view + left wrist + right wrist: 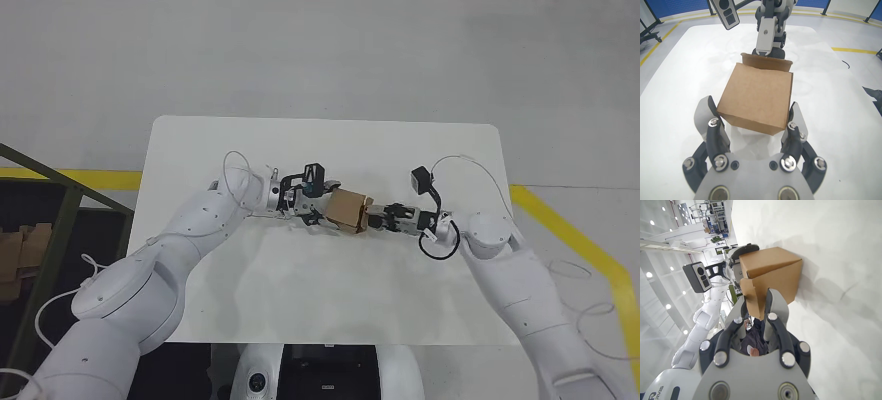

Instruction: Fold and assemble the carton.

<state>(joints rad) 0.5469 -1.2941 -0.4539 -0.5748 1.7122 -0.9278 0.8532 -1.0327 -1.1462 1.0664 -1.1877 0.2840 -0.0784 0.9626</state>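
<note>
A small brown carton [346, 209] is on its side above the middle of the white table [300, 290], held between both arms. My left gripper [753, 115] is shut on the carton [757, 98], its fingers [705, 113] pressing the two side walls at the closed end. At the opposite end a flap [766, 62] stands out from the box. My right gripper [756, 298] is partly open at that flap [753, 294]. From above, the left gripper [318, 203] and right gripper [378, 214] face each other across the carton.
Bare table surface lies on all sides of the carton. Flat cardboard pieces [20, 255] are stacked in a green-framed cart beyond the table's left edge.
</note>
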